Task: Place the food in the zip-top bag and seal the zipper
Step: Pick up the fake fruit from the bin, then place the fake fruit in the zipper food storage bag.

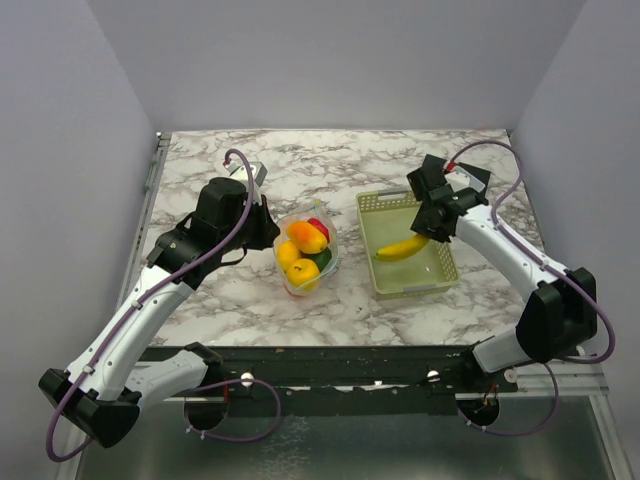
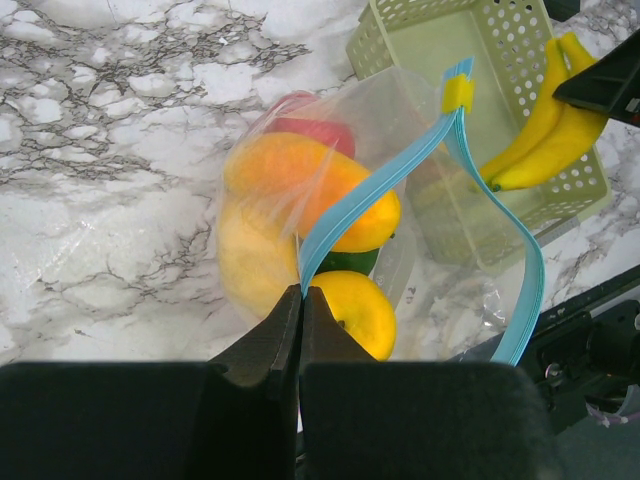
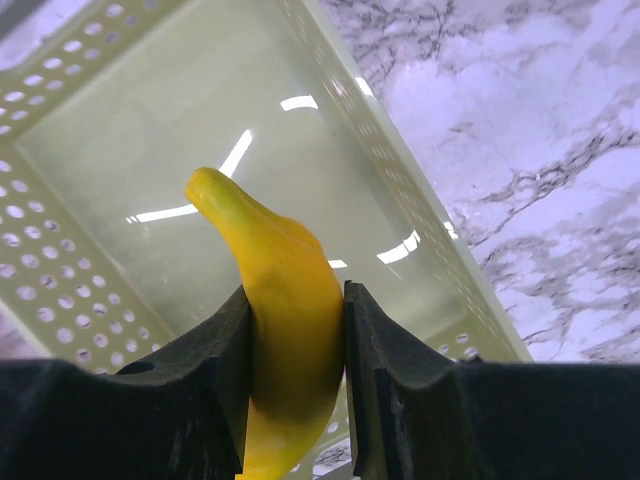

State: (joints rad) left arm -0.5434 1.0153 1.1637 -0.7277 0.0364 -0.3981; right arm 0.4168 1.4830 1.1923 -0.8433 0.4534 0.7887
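Note:
The clear zip-top bag (image 1: 305,250) lies on the marble, mouth held up, with orange (image 2: 300,180), yellow (image 2: 360,312), red (image 2: 310,128) and green (image 2: 350,262) food inside. My left gripper (image 2: 300,292) is shut on the light blue zipper (image 2: 380,180) at one end; the strip's other side (image 2: 530,290) hangs apart, so the mouth gapes. In the top view the left gripper (image 1: 268,228) sits at the bag's left edge. My right gripper (image 3: 295,300) is shut on a yellow banana (image 3: 285,270) over the basket. From above, that gripper (image 1: 432,228) holds the banana (image 1: 403,248) by its right end.
A pale yellow-green perforated basket (image 1: 380,202) stands right of the bag; its floor (image 3: 120,130) under the banana holds nothing else. The basket's rim (image 2: 400,20) lies close to the right of the bag's mouth. Grey walls close in the table on three sides.

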